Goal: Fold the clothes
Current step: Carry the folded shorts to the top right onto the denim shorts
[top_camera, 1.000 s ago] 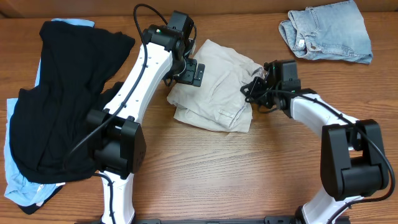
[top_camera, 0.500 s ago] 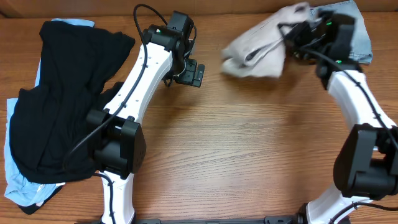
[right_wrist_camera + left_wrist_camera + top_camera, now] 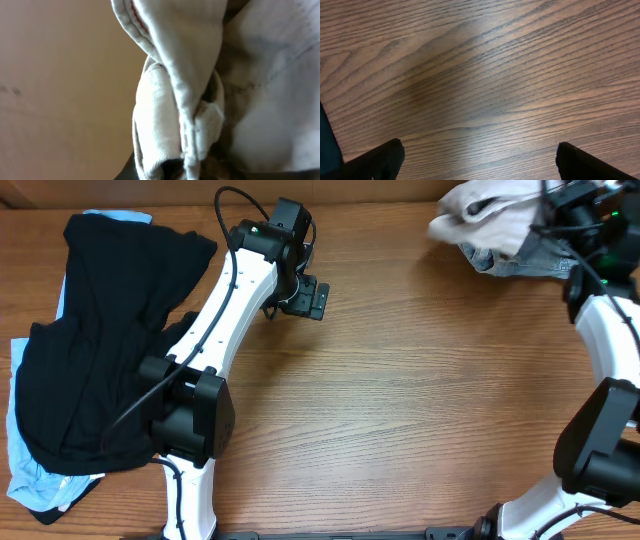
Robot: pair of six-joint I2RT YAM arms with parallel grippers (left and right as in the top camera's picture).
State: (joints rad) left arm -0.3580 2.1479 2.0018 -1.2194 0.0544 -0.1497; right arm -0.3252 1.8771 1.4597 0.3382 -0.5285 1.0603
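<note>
L gripper [image 3: 305, 298] hangs over bare wood table [image 3: 400, 410] near top-centre, nothing in it. In L wrist view its fingertips [image 3: 375, 160] sit far apart at the bottom corners, jaws wide open, only wood grain btwn them. A dark strip at the left edge of that view, can't tell what it is. R arm reaches to the far top-right corner. R gripper [image 3: 552, 208] has the khaki shorts [image 3: 480, 210] bunched up, w/ the cloth trailing out to the left of it, blurred in overhead. The bunch sits over the faded denim shorts [image 3: 535, 265], which lie flat at the top-right edge of the table; can't tell if the two touch. R wrist view is filled w/ pale beige fabric [image 3: 175, 75]: a folded hem/seam runs down the middle, creased cloth on the right, plain tan bg on the left. R fingers themselves are hidden by the cloth, but the wad hangs from the gripper, so it's clamped on the fabric. Black garment [image 3: 100, 350] is spread in a big heap on the left side of the table, on top of a pale-blue garment [image 3: 30, 470] that shows at bottom-left and the top edge. L arm base sits just beside that heap.
</note>
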